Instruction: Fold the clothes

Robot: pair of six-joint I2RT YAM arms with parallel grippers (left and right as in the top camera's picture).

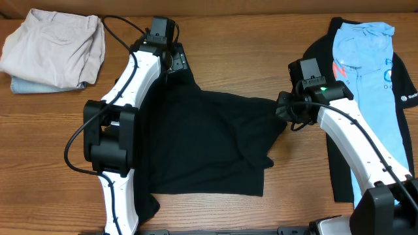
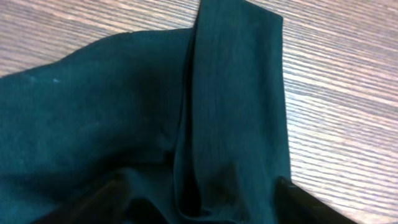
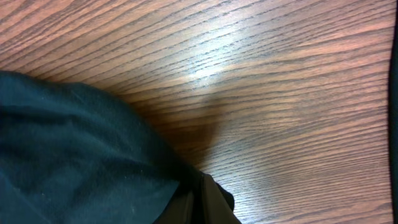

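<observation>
The black T-shirt [image 1: 209, 143] lies spread and rumpled on the middle of the wooden table. My left gripper [image 1: 176, 62] is at the shirt's far left corner, closing on the cloth. In the left wrist view the dark cloth [image 2: 124, 112] fills much of the frame, with a folded edge running into the jaws [image 2: 205, 211]. My right gripper [image 1: 282, 109] is at the shirt's right edge, shut on it. In the right wrist view the cloth [image 3: 74, 149] bunches at the closed fingers [image 3: 208, 205] just above the wood. No neck tag shows.
A beige folded garment [image 1: 55, 46] lies on a pale blue folded one [image 1: 26, 85] at the back left. At the right, a light blue printed tee [image 1: 366, 72] lies on a black shirt with a white logo [image 1: 408, 98].
</observation>
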